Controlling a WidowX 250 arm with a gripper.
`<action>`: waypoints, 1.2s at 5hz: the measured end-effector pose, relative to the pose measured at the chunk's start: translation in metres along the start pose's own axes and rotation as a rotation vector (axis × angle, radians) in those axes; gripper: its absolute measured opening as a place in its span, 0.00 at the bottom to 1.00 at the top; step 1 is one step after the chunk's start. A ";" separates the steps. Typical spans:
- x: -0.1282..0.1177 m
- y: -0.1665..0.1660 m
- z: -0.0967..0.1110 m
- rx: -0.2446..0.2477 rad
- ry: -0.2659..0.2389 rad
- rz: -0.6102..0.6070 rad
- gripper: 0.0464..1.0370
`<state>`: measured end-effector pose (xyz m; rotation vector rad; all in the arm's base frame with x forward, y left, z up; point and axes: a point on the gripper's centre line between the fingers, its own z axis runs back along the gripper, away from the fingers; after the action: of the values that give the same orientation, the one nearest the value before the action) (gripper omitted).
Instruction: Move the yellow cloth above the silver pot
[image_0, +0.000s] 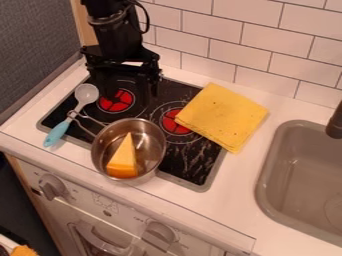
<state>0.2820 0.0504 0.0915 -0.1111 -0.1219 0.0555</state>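
The black gripper (128, 96) hangs over the back left part of the stove, its two fingers spread apart with nothing seen between them. The yellow cloth (224, 116) lies flat to the right, partly on the stove's right side and partly on the white counter, covering some of a red burner. In front of the gripper, the silver pot (157, 150) stands near the stove's front edge, its handle toward the upper left. A yellow wedge with an orange edge (124, 159) lies inside the pot.
A spoon with a blue handle (57, 133) lies across the stove's left edge, close to the pot's handle. The grey sink (294, 170) is at the right with a dark faucet (335, 124). A tiled wall (257, 37) rises behind the counter.
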 end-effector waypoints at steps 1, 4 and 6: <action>-0.001 0.000 -0.012 -0.005 0.035 0.014 0.96; 0.086 -0.071 -0.098 0.064 0.086 -0.089 0.96; 0.095 -0.074 -0.101 0.122 0.080 -0.085 0.96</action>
<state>0.3921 -0.0275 0.0118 0.0140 -0.0425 -0.0259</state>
